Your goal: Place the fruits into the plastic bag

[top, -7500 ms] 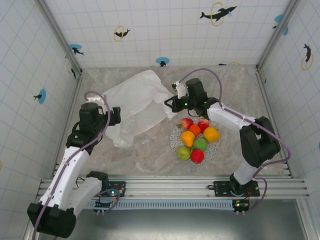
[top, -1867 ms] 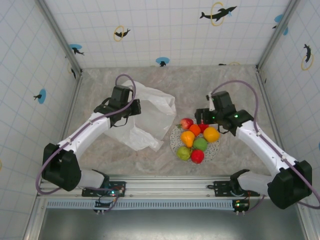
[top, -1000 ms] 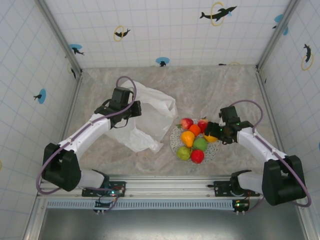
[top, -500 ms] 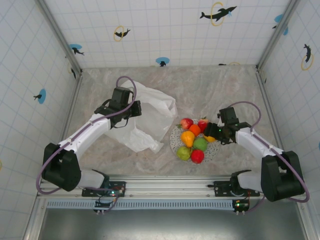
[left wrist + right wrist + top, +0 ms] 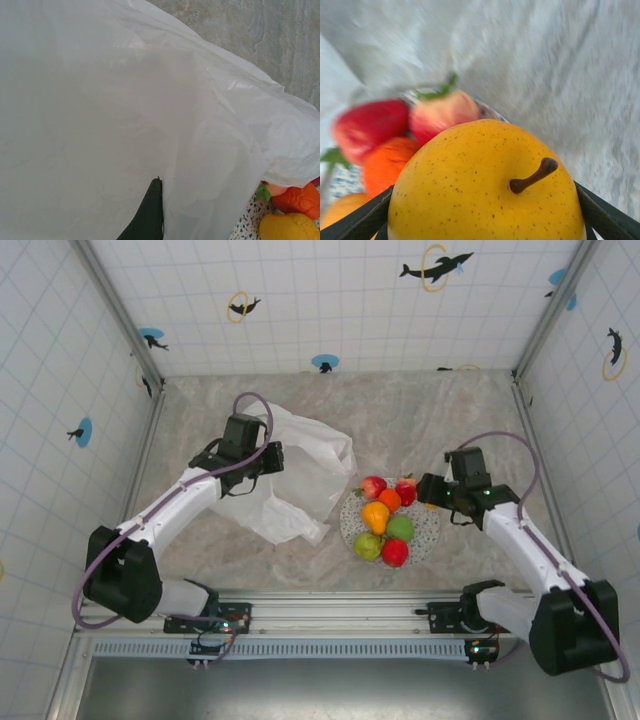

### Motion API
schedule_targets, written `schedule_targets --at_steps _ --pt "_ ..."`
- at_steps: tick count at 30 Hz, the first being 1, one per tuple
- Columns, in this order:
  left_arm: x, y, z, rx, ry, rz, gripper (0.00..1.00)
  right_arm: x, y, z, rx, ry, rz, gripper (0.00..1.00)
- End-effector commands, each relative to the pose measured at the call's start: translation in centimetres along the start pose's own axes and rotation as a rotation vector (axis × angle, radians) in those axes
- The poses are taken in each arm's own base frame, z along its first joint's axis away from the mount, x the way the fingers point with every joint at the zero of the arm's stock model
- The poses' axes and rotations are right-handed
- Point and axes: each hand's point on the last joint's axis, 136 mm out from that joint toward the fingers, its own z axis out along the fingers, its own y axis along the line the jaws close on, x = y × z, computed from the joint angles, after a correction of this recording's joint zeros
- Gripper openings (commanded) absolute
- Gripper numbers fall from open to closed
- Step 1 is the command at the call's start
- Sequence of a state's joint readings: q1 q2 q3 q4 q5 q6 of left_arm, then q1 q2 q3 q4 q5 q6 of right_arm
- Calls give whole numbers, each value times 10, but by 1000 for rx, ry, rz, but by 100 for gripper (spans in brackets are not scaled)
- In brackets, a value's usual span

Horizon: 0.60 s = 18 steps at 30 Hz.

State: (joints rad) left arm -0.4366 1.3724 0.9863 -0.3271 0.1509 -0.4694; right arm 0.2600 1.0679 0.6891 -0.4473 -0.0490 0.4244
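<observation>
One yellow speckled fruit [image 5: 480, 190] with a brown stem sits clamped between the fingers of the right gripper [image 5: 430, 492], whose jaws stand wide around it. It is just beside the far right rim of the speckled plate [image 5: 430, 535], where the other fruits [image 5: 385, 520] lie piled. The white plastic bag [image 5: 305, 465] lies crumpled on the marble table [image 5: 450, 410] left of the plate, and the left gripper [image 5: 262, 462] is closed tight, pinching the bag's film.

The thin crinkled white plastic bag [image 5: 100, 100] is translucent and finely creased. The round yellow toy fruit [image 5: 485, 190] has smooth, glossy, brown-flecked skin and a matt brown stem. The red, orange and green toy fruits [image 5: 376, 516] look shiny and plastic. The round speckled white plate [image 5: 428, 530] is smooth; the grey marbled desk [image 5: 420, 415] matt; the silver frame rails [image 5: 340, 615] bare metal.
</observation>
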Motion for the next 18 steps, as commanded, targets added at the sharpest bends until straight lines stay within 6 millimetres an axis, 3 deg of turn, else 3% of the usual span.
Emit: schedule_targets --at_steps 1,5,10,14,18 --pt "8 1 -4 12 13 -1 0 -44 47 -30 -148 -182 -102 65" --pt "10 -2 -6 25 23 0 0 -39 121 -45 -340 -251 -292 64" --pt "14 -6 -6 51 51 -3 0 1 201 -39 -503 -259 -557 64" --pt "19 -8 -6 63 75 -6 0 28 244 -26 -595 -270 -693 63" --pt "22 -14 -8 97 89 1 0 46 269 -4 -639 -275 -760 62"
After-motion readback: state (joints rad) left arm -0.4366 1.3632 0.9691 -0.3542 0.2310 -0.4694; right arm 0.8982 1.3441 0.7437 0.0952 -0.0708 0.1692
